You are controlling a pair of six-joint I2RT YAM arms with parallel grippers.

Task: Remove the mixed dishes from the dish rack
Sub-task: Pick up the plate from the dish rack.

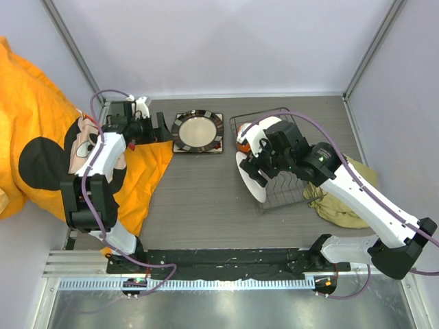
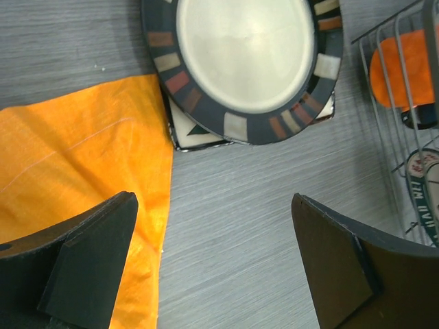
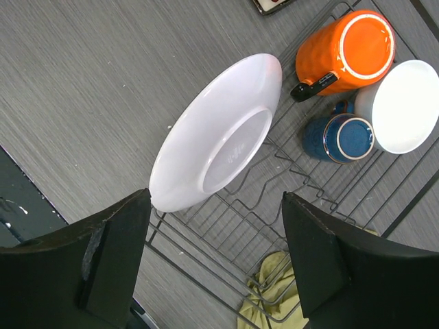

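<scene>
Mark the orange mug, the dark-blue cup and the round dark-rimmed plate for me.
orange mug (image 3: 328,58), right wrist view, side wall
dark-blue cup (image 3: 353,137), right wrist view, inside bottom
round dark-rimmed plate (image 2: 243,51), left wrist view, white centre

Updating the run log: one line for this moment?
left jaws open, empty; right jaws open near tilted white ceramic dish in dark wire rack

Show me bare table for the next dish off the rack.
Widest bare table: between orange cloth and rack, on the near side of the stacked plates. Smaller strip: back right, behind the rack. Crowded: the rack under the right gripper, olive cloth beside it.
</scene>
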